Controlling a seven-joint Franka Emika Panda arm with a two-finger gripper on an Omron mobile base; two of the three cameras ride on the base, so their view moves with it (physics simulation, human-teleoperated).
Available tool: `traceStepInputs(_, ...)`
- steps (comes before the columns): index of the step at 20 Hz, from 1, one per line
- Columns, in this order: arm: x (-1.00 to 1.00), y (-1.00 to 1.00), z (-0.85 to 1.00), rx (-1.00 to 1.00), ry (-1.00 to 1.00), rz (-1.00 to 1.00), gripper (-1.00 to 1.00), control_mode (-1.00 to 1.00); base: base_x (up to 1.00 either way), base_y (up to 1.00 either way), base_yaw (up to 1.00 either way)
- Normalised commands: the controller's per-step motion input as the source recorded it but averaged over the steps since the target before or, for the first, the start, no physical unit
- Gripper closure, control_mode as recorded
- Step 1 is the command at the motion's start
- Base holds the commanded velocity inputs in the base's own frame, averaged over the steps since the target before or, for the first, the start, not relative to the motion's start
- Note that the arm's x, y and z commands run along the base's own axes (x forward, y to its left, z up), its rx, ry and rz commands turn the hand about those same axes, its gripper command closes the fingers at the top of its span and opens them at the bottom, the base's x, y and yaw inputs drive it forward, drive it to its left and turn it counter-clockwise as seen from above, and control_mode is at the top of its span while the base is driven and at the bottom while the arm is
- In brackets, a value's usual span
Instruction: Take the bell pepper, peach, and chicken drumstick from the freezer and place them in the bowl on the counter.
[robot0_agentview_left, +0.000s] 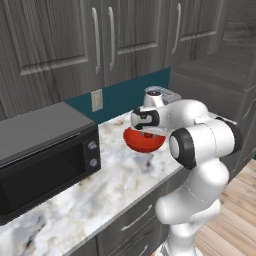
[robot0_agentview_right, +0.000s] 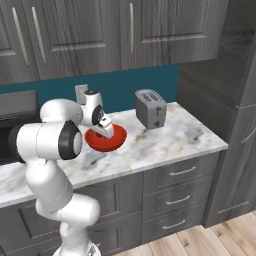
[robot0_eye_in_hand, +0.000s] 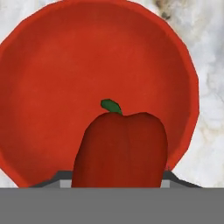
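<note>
While no writing shows, tool (robot0_eye_in_hand: 118, 181) grips bell pepper (robot0_eye_in_hand: 120, 148), above red bowl (robot0_eye_in_hand: 48, 87).

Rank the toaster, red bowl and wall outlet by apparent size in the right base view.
Largest to smallest:
1. Red bowl, though the arm covers part of it.
2. Toaster, close to the bowl in apparent size, so their order is unsure.
3. Wall outlet, clearly smallest.

No legible text, labels, brands, numbers or signs appearing anywhere. Microwave (robot0_agentview_left: 42, 155) front and knobs showing no markings. Toaster (robot0_agentview_right: 150, 108) showing no brand plate. Wall outlet (robot0_agentview_left: 97, 100) plain. Cupboard doors (robot0_agentview_left: 60, 45), drawers (robot0_agentview_right: 180, 172) bearing nothing readable. Bowl (robot0_eye_in_hand: 52, 70) and bell pepper (robot0_eye_in_hand: 120, 151) carrying no lettering.
</note>
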Motion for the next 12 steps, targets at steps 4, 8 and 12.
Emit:
traceStepInputs(4, 0.4, 0.0, -0.14, 0.0, 0.0, 0.0, 1.0, -1.0, 0.0, 0.0, 0.0)
traceStepInputs(8, 0.41, 0.0, -0.25, 0.0, 0.0, 0.0, 1.0, -1.0, 0.0, 0.0, 0.0)
traceStepInputs(12, 0.35, 0.0, -0.39, 0.0, 0.0, 0.0, 1.0, -1.0, 0.0, 0.0, 0.0)
